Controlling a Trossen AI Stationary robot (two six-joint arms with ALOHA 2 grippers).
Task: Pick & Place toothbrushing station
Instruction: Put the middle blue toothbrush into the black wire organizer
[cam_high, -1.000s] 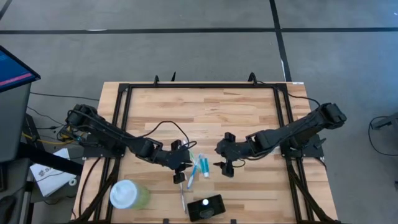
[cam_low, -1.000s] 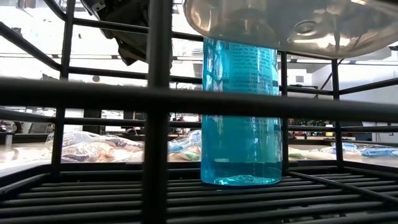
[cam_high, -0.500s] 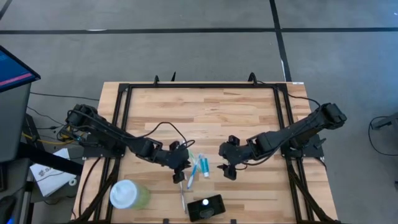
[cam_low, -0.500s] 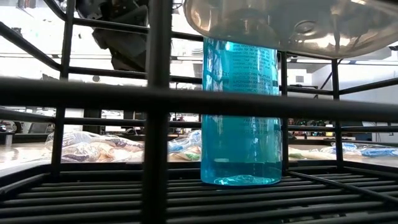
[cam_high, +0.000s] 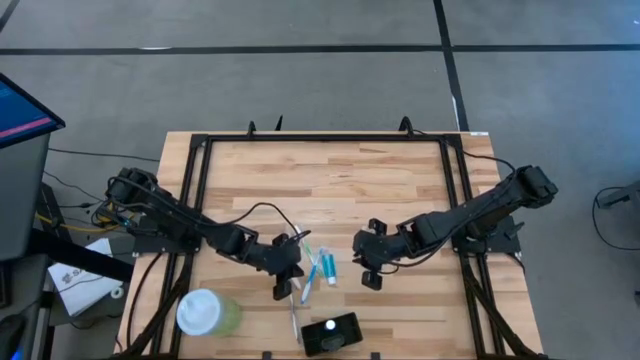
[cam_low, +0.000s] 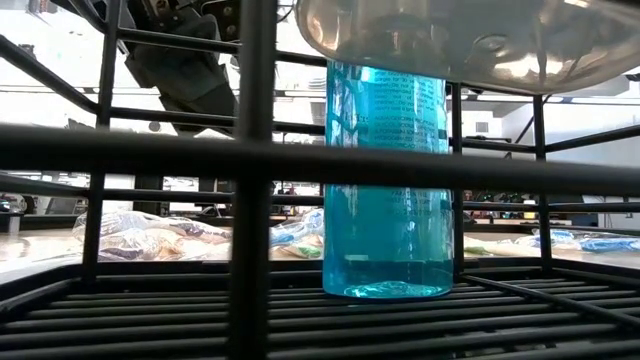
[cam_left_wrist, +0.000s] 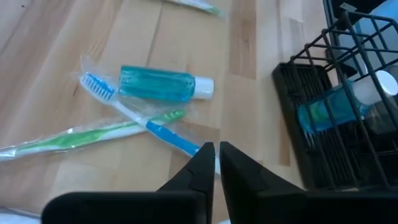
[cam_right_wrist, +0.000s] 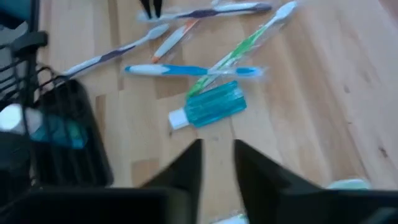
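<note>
Since a second ago both my arms have crept toward the front of the counter (cam_high: 330, 180), the left end effector (cam_high: 290, 275) sliding a little leftward and down over the brushes, the right end effector (cam_high: 368, 272) easing slightly away from the tube.

On my left wrist camera the two fingers sit nearly together with only a thin slit between them — nothing held — their tips just above the blue brush (cam_left_wrist: 143, 121). That brush crosses the green brush (cam_left_wrist: 93, 134), and the teal tube (cam_left_wrist: 163, 86) lies touching it, white cap toward the black holder (cam_left_wrist: 323, 143), which stands near the counter's front edge with a blue bottle (cam_left_wrist: 329, 112) inside.

My right end effector's fingers are parted with a clear gap, empty, hovering just beside the tube (cam_right_wrist: 208, 106). Beyond it the blue and green brushes (cam_right_wrist: 239, 46) cross, with more brushes lying farther off.

From above, the holder (cam_high: 332, 334) is at the front edge, and the green cup (cam_high: 207, 314) stands well to its left.
</note>
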